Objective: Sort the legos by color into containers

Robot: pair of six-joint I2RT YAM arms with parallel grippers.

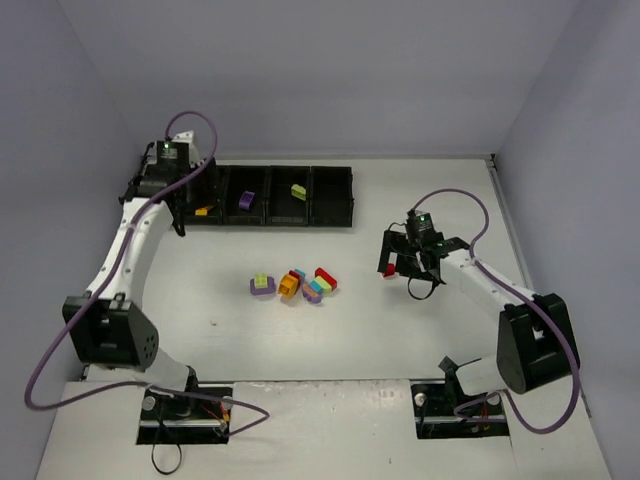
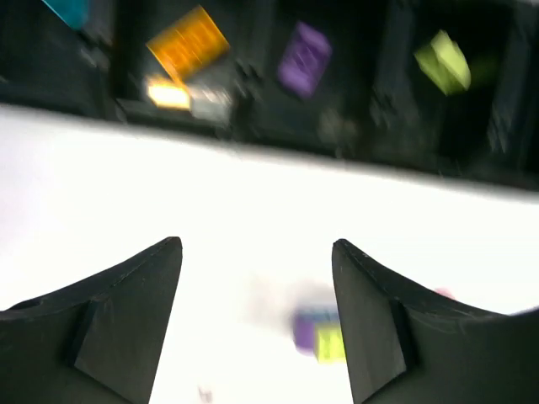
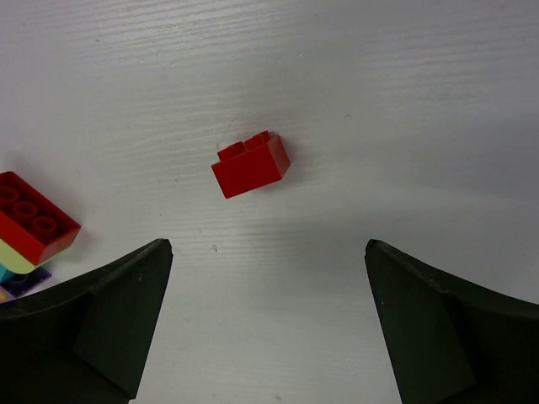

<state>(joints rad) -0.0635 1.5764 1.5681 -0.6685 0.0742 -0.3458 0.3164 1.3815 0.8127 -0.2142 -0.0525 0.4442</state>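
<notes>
left gripper (image 2: 257, 244): released, jaws spread wide with mostly white table (image 1: 200, 290) and a blurred purple and lime piece showing in the gap. it hangs at the far left, over the near edge of the containers (image 1: 310, 197). its wrist view is blurred.

just beyond it, the black row of joined bins runs left to right along the far side. read from the left wrist view: a teal brick (image 2: 67, 10) in the leftmost bin, cut off by the frame edge; an orange brick (image 2: 188, 44) in the next; a purple brick (image 2: 303, 57) in the middle one; a lime brick (image 2: 444, 61) in the fourth.

right gripper (image 3: 269, 244): released too, jaws set well apart, holding nothing. it hovers on the right side of the table above a lone red brick (image 3: 251, 164), which lies flat on the surface, studs toward the far side, apart from both fingers.

left of that brick, mid-table, the loose cluster of legos (image 1: 295, 285): a purple piece with lime on top (image 1: 262, 286) at the left end, an orange one (image 1: 290, 286) beside it, then a small mixed stack of teal, lime and purple (image 1: 315, 291). a second red brick (image 3: 34, 219) sits on a lime piece at the cluster's right end, nearest the right gripper. all of these rest on the table, well clear of the bins.
</notes>
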